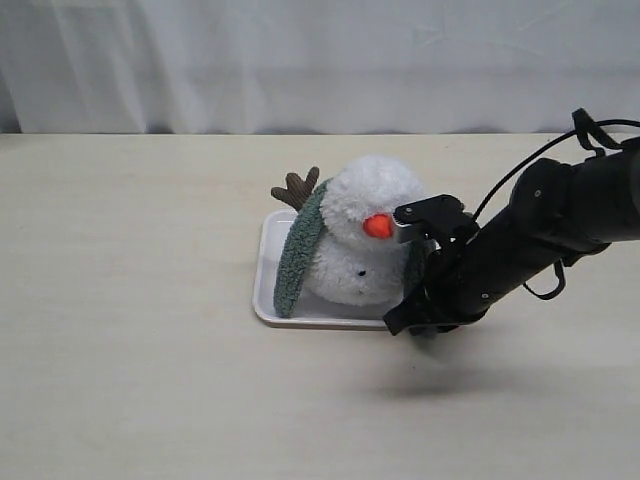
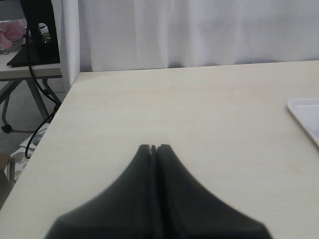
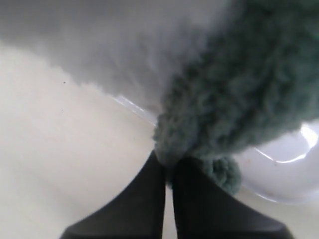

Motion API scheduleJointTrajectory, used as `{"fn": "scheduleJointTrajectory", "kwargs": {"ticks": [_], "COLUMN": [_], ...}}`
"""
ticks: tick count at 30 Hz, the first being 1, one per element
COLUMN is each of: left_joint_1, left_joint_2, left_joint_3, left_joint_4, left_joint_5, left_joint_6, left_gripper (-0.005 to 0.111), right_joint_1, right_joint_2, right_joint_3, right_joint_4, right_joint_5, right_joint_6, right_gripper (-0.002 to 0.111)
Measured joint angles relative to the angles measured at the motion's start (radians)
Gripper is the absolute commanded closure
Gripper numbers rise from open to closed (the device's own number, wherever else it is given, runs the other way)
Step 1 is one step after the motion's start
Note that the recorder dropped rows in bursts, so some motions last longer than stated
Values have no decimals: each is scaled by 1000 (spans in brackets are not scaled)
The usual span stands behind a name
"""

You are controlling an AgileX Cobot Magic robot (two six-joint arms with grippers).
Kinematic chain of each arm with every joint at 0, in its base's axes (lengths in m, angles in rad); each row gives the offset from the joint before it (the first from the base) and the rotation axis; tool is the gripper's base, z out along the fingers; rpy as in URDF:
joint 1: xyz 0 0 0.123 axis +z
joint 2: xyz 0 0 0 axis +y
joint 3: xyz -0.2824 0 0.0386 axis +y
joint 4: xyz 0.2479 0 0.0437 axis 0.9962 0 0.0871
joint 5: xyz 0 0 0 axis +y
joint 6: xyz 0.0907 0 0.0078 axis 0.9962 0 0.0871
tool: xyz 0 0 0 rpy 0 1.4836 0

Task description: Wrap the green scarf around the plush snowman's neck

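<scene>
— How do the task's things look to us?
— We see the plush snowman (image 1: 365, 240), fluffy white with an orange nose (image 1: 377, 226), sitting in a white tray (image 1: 262, 285) in the middle of the worktop (image 1: 130, 330). The green scarf (image 1: 298, 255) hangs from behind its head down one side into the tray, beside a brown twig arm (image 1: 297, 188). Its other end comes round the opposite side.
— And the arms?
— We find the right arm (image 1: 540, 230) slanting down from the right edge to the tray's near corner. The right end effector (image 3: 168, 167) is pressed together, pinching the scarf's fuzzy end beside the tray rim. The left end effector (image 2: 153, 147) is pressed together on nothing, over bare worktop, and we see only a tray corner at the edge of its view
</scene>
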Motion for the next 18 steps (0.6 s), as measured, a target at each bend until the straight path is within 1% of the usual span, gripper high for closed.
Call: {"fn": "scheduleJointTrajectory", "kwargs": {"ticks": [2,5,9,13,16,18], "left_joint_1": [0,0,0,0,0,0], "left_joint_2": [0,0,0,0,0,0], "left_joint_3": [0,0,0,0,0,0], "left_joint_4": [0,0,0,0,0,0], "left_joint_5": [0,0,0,0,0,0], "left_joint_6": [0,0,0,0,0,0], "left_gripper": [107,107,107,107,107,107], "right_joint_1": [0,0,0,0,0,0], "right_joint_2": [-7,-26,-68,-127,-172,-203], "right_joint_3": [0,0,0,0,2,2], "right_joint_4": [0,0,0,0,0,0], "right_joint_5": [0,-1,10,67,135,179], "right_joint_6": [-1,-5,-6,-8,-8,-8], "right_gripper": [104,96,80,65,59,60]}}
